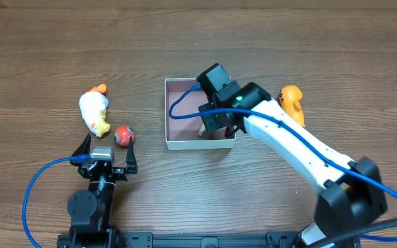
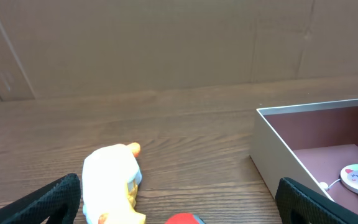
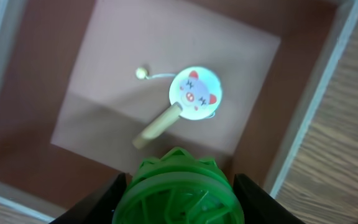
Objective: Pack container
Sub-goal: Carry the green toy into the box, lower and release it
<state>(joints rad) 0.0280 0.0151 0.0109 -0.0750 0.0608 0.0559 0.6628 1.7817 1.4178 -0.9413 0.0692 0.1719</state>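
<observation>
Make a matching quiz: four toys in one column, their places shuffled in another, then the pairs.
1 green lattice ball
2 pig-faced drum rattle, wooden handle
3 white-and-yellow plush duck
4 orange rounded toy

A on wooden table, left of white cardboard box
B inside the box
C held in right gripper
D on table, right of box

Pairs: 1-C, 2-B, 3-A, 4-D

Left arm folded near its base, left gripper (image 1: 109,146) spread wide, holding nothing; right arm stretched forward, right gripper (image 3: 178,202) pointing down, clamped on a green ball (image 3: 176,183).
</observation>
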